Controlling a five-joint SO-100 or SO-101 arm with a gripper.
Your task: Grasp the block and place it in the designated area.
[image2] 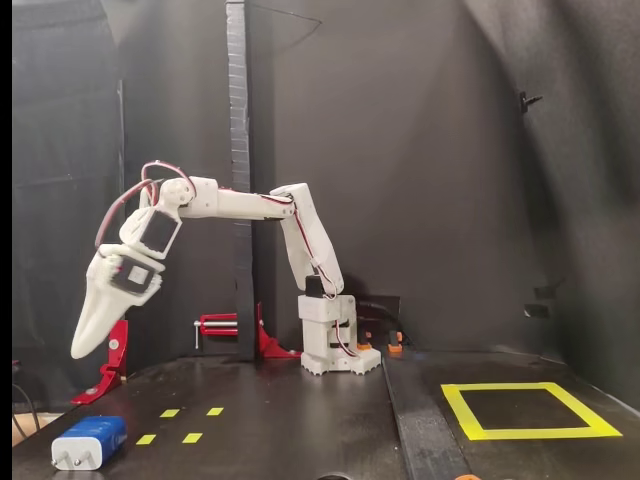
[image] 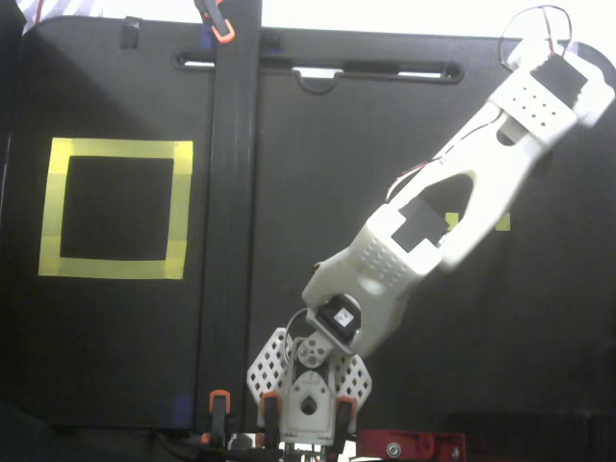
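In a fixed view from the side, the dark-blue block point(image2: 92, 441) lies on the black table at the front left, its two pale prongs pointing at the camera. My gripper point(image2: 79, 350) hangs tip down well above the block, clear of it, and its jaws show no gap. The designated area, a large yellow tape square point(image2: 527, 410), is at the far right. In a fixed view from above, the square point(image: 114, 208) is at the left and the arm's wrist end point(image: 551, 91) reaches to the upper right. There the block and the fingertips are hidden.
Four tiny yellow squares point(image2: 180, 425) lie right of the block. The arm's base point(image2: 330, 345) stands mid-table at the back, with red clamps point(image2: 228, 326) beside it. A raised black strip point(image: 231, 221) divides the table between the arm's side and the tape square.
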